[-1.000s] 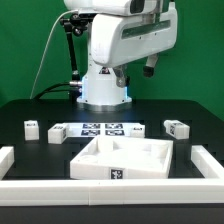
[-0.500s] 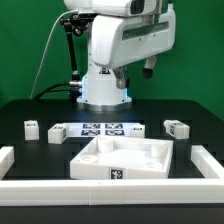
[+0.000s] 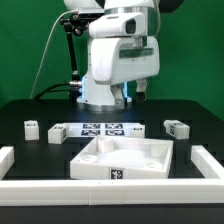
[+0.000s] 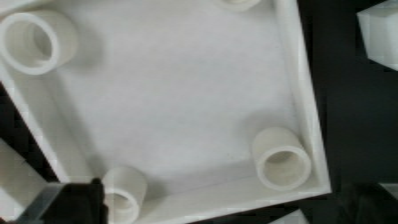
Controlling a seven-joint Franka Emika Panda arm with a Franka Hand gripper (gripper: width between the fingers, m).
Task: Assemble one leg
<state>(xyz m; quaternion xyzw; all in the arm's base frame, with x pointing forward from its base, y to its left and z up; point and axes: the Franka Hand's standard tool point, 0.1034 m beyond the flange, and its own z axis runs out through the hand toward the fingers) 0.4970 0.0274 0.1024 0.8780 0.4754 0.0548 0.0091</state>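
Green wall closes off the scene behind your black counter [image 3: 30, 145]. The white arm [image 3: 122, 55] stands at the counter's far edge, its top cut off by the frame.

You can read the end effector [image 3: 130, 96] from the exterior view, where it is two open fingers under the arm's white housing, well above the counter. The wrist view gives you one dark finger [image 4: 63, 200] at the picture's border and also its partner. I can tell that the jaws stand wide apart and hold nothing.

Four small white blocks match the leg, and you will find all of them toward the far edge:
- The first leg [image 3: 31, 126] stands alone near the far corner on the exterior view's left.
- The second and third legs sit just beside the ends of the marker board [image 3: 100, 129].
- The fourth leg [image 3: 177, 127] lies on the exterior view's right, apart from that board, and looks longer. Whether it is one block or two is too small to tell.

Their tags are too small to read.

The white tray [image 3: 95, 170] lies mid-counter toward the near edge, with a tag on its front wall. The wrist view looks down into it, blurred. You can make out round sockets [image 4: 281, 160] in its corners, one of them cut off by the frame. White rails [image 3: 215, 160] line the counter's near and side edges and are also cropped.
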